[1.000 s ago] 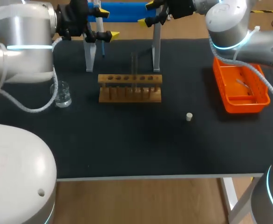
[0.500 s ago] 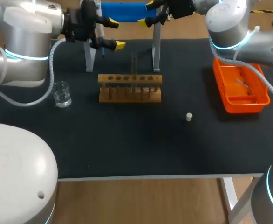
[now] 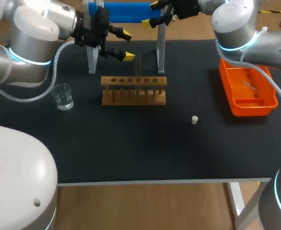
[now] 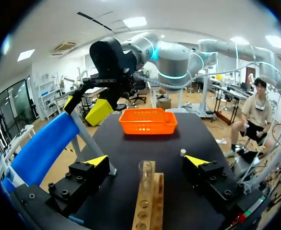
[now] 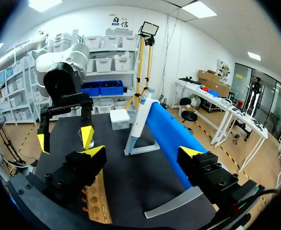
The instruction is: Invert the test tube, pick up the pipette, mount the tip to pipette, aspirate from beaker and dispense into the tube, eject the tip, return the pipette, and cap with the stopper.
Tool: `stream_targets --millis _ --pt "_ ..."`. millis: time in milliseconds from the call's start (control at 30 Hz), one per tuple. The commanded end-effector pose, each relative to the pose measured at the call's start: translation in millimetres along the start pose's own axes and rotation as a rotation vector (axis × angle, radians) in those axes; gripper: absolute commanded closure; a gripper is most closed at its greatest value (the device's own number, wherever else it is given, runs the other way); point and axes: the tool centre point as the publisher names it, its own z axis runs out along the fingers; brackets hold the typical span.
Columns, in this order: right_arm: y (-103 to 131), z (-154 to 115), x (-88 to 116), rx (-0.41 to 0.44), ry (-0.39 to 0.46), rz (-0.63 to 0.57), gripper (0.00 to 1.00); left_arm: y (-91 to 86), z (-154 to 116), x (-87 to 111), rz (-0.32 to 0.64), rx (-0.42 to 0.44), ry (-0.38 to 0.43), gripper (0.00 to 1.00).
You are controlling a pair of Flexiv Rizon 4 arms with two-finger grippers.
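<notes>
Left gripper (image 3: pixel 126 45): fingers spread wide, nothing held; it hangs above the table at 11 o'clock of the rack (image 3: pixel 133 90), yellow tips pointing toward 3 o'clock; in the left wrist view the test tube (image 4: pixel 146 175) stands ahead of and between the fingers, touching neither. Right gripper (image 3: pixel 152 13): also spread and empty; at 12 o'clock of the rack, over the far table edge, beside the stand (image 3: pixel 161 48). Test tube (image 3: pixel 138 72): seated in a hole near the middle of the wooden rack; long axis vertical; clear glass, slim, faint against the black mat; the upper end shows a round rim in the left wrist view; whether that is the mouth, cannot tell. Pipette (image 5: pixel 139 115): white body, hung on the stand; long axis near upright, narrow end down. Beaker (image 3: pixel 63 97): clear; 9 o'clock of the rack. Stopper (image 3: pixel 194 120): small, pale; 4 o'clock of the rack, apart from it. Orange tray (image 3: pixel 248 109): 3 o'clock, near the table edge.
</notes>
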Motion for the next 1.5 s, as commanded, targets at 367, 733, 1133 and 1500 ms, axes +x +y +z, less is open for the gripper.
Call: stream_targets --millis 367,733,1133,1500 --pt "0.5 -0.1 -1.3 0.004 0.003 0.0 0.0 14.6 9.7 -1.2 -0.058 -0.056 -0.044 0.0" --pt "0.5 -0.1 -1.3 0.004 0.003 0.0 0.0 19.2 25.4 -0.1 -0.062 -0.09 -0.056 0.0" --pt "0.5 -0.1 -1.3 0.004 0.003 0.0 0.0 24.7 37.5 -0.9 -0.058 -0.124 -0.104 0.0" --pt "0.5 -0.1 -1.3 0.004 0.003 0.0 0.0 29.5 45.2 5.7 -0.01 -0.154 -0.068 0.0"
